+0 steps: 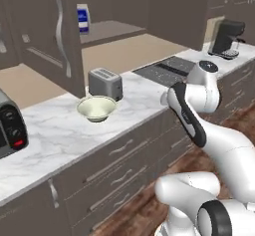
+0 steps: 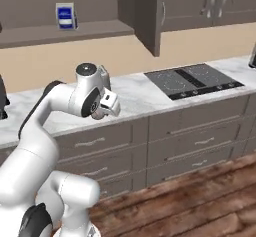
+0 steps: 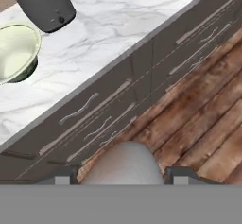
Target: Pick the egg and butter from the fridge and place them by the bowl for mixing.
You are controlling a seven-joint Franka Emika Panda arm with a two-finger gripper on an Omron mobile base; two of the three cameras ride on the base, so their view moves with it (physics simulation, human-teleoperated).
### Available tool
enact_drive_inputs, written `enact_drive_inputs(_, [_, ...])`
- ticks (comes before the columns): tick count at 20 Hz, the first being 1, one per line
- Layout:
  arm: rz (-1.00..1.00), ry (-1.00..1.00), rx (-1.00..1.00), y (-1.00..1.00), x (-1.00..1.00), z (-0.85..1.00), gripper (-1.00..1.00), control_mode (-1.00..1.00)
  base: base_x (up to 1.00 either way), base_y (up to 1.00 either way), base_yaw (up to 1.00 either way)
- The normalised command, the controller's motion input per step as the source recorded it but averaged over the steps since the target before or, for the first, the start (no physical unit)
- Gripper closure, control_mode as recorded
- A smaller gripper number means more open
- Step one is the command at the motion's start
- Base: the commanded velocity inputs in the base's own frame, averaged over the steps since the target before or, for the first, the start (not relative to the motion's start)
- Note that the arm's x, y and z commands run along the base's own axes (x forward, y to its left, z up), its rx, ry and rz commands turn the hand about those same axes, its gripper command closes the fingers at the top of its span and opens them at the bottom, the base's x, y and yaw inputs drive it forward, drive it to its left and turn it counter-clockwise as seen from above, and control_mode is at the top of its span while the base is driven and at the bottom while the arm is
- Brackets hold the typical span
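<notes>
So I'm standing here watching this thing and honestly it looks like the job has barely started. The long marble desk (image 1: 60, 130) is the big feature, with grey drawers under it and a wood floor in front. The white arm (image 1: 199, 115) is folded up in front of the drawers, its wrist hanging over the desk's front edge, some way along from the bowl toward the cooktop (image 2: 192, 81).

On the desk the silver toaster (image 1: 105, 82) stands just behind the bowl (image 1: 97, 108), nearly touching it. The bowl is pale cream-green and looks empty, and the marble around it is bare too, so no egg or butter has landed there. A black coffee machine (image 1: 226, 38) stands at the far end, well past the bowl, and there's a little blue-and-white carton (image 1: 83, 18) on the shelf up above the toaster.

The claw (image 3: 122, 173): from the hand camera the two dark tips sit apart with the egg between them, so it's closed around the egg and carrying it.

As for the butter and fridge, I can't spot either of them from here. My read: the egg is picked up, but its drop-off by the bowl and the butter are still to do.
</notes>
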Motion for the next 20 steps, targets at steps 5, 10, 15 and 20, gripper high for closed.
enact_drive_inputs(5, [0.00, 0.00, 0.00, 0.00, 0.00, 0.00, 1.00, 1.00, 0.54, -0.04, 0.67])
enact_drive_inputs(10, [0.00, 0.00, 0.00, 0.00, 0.00, 0.00, 1.00, 1.00, 0.62, -0.05, 0.59])
enact_drive_inputs(15, [0.00, 0.00, 0.00, 0.00, 0.00, 0.00, 1.00, 1.00, 0.52, -0.28, 0.48])
enact_drive_inputs(20, [0.00, 0.00, 0.00, 0.00, 0.00, 0.00, 1.00, 1.00, 0.30, -0.56, 0.21])
